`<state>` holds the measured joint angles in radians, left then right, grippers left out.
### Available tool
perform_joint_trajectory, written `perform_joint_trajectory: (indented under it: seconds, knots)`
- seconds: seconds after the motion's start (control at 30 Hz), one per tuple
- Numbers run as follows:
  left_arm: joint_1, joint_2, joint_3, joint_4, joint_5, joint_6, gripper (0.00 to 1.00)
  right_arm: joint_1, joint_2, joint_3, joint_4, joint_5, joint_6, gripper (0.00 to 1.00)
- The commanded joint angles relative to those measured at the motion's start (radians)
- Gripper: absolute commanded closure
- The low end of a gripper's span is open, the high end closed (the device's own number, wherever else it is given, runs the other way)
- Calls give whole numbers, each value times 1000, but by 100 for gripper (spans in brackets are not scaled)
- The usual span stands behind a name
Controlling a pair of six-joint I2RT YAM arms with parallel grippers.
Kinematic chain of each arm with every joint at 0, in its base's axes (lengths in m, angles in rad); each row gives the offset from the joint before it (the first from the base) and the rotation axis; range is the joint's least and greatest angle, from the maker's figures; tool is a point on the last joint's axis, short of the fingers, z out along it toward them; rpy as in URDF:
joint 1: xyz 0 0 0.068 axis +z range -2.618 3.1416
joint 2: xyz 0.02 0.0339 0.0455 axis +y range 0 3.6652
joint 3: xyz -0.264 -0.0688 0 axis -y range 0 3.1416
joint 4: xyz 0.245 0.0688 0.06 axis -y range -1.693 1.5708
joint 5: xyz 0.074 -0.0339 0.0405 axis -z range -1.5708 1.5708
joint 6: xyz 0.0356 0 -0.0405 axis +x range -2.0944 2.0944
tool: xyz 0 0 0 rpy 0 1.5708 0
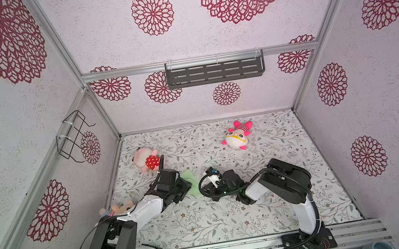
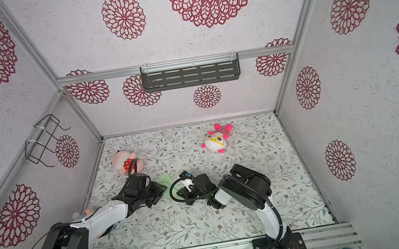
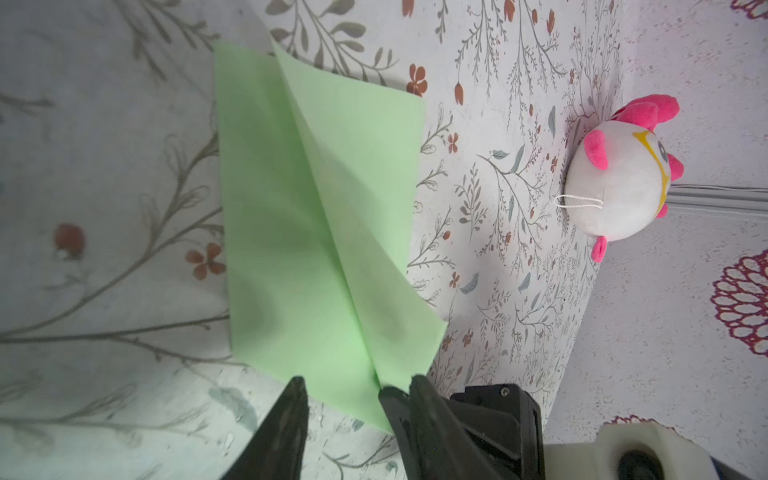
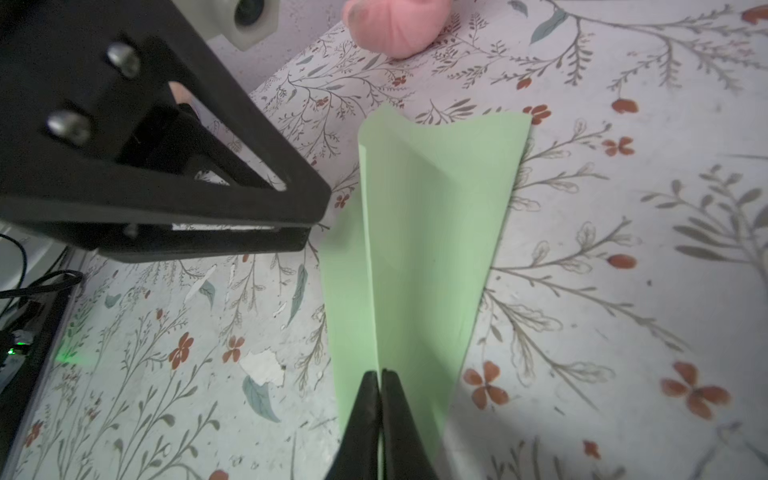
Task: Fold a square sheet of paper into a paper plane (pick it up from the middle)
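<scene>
The square sheet of paper [image 3: 311, 208] is pale mint green and only partly folded, with a raised centre crease [image 4: 428, 228]. It sits mid-table between both arms [image 1: 191, 182] [image 2: 165, 183]. My right gripper [image 4: 380, 376] is shut on the centre crease at one end, and the halves splay to either side. My left gripper [image 3: 345, 388] is open. One finger [image 3: 297, 395] stands off the paper's edge and the other [image 3: 392, 399] stands by the crease, with a flap between them. In the right wrist view the left gripper's black fingers [image 4: 166, 187] stand beside the paper.
A pink plush in a red dotted dress [image 1: 147, 159] lies behind the left arm. A white and pink plush with yellow glasses [image 1: 237, 135] lies at the back right. Another plush [image 1: 118, 208] lies by the left arm's elbow. The back wall holds a black shelf [image 1: 214, 72].
</scene>
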<state>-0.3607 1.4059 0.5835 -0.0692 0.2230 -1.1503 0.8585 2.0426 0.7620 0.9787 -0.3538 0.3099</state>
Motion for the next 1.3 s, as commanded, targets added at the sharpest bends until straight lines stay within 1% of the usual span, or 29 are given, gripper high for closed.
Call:
perform_joint_trajectory:
  seconds: [0.0,0.07,0.1,0.23,0.33,0.43,0.5,0.6,0.77,1.03,1.13,1.27]
  knots:
    - [-6,38,29,19,2,30,58,-11,12,21,18,-36,32,92]
    - [-5,56,36,20,3,37,59,-16,14,21,21,-43,41,92]
    - [-7,64,38,23,3,39,57,-18,16,20,21,-41,47,92]
    - [-9,79,36,33,4,49,48,-24,21,26,17,-45,67,90]
    - [-11,103,44,32,20,57,46,-29,24,30,11,-48,74,89]
    - [-12,127,52,31,27,59,46,-34,26,30,17,-53,87,89]
    - [-14,138,57,29,31,63,47,-39,28,31,19,-59,96,89]
    - [-13,132,69,22,36,75,54,-41,28,30,20,-67,104,89]
    - [-14,90,91,-26,1,113,58,-44,26,27,21,-72,108,89]
    - [-14,161,113,-38,14,123,66,-49,28,29,28,-86,124,89]
    - [-14,176,119,-33,12,124,67,-50,30,28,28,-90,128,89]
    - [-14,204,128,-37,13,112,64,-51,28,29,26,-93,130,88]
